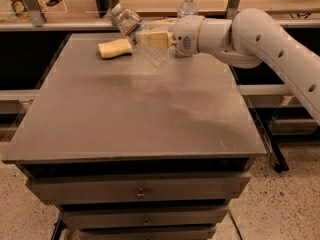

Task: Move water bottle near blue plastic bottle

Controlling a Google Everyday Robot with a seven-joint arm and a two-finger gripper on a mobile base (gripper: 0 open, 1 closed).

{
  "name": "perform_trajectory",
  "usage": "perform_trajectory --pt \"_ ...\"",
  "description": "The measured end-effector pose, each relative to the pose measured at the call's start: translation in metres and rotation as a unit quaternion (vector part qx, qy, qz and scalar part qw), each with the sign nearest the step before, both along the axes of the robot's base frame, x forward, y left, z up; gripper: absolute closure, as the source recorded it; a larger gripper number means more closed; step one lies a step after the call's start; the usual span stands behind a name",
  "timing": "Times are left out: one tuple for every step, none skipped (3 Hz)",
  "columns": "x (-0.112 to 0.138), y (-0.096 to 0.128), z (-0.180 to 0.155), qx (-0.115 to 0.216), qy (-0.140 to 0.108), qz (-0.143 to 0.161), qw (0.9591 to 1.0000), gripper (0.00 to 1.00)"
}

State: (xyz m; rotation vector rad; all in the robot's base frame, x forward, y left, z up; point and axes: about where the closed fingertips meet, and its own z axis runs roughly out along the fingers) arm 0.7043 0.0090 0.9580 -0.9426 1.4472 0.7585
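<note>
The gripper is up over the back of the bench, just left of centre, and its tan fingers are clamped on the water bottle. The grip is around the bottle's middle, right about where the red-and-white band sits. The bottle is well tilted: white cap up and to the left, ribbed base down and to the right, low over the bench top. Whether the base touches the surface, I cannot tell. The plastic is clear enough to see the bench through the lower body, and I cannot make out how much liquid is inside.

Behind the gripper comes the round white wrist, then the thick white arm sweeping off to the right edge of the view.

Just left of the held bottle and a little below its cap lies a yellow sponge, flat on the bench, close to the bottle but apart from it.

To the right, past the wrist, stands the blue plastic bottle, upright at the far edge, only its white cap and shoulders showing above the arm. Its contents are hidden too. The two bottles are near each other, with the gripper's wrist between them.

Below the grey top, the bench front shows stacked drawers, shut.
</note>
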Motion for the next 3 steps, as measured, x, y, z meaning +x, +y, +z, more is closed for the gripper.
perform_trajectory --pt "0.019 -0.005 0.003 -0.014 -0.014 0.002 0.9998 1.0" --pt "0.035 -0.012 0.001 -0.027 -0.019 0.004 0.9994 1.0" --pt "0.046 -0.019 -0.006 -0.04 -0.018 0.004 0.999 1.0"
